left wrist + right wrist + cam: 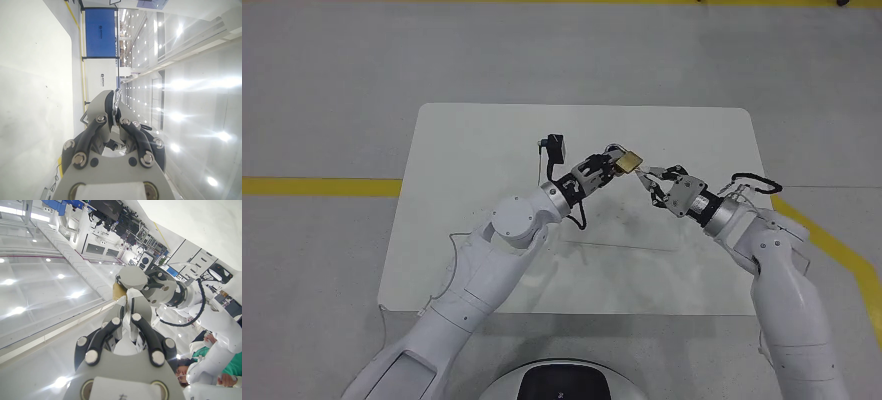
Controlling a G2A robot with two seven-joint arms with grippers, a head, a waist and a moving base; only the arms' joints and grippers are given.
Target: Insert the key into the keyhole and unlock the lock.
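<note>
Hovering over the middle of the bench (482,150), toward its far edge, the top view's brass padlock (628,160) sits clamped in the left gripper (614,165), and the right gripper (645,181) is just beside it, pinching the key (641,177). From the left wrist, the fingers (102,108) are pressed together on the padlock's silver shackle (116,100). From the right wrist, the pinched key (127,306) shows edge-on and the padlock body (117,291) lies right at the fingertips; whether the key is in the keyhole I cannot tell.

keyhole of lock (629,160) hidden, key indistinct
</note>
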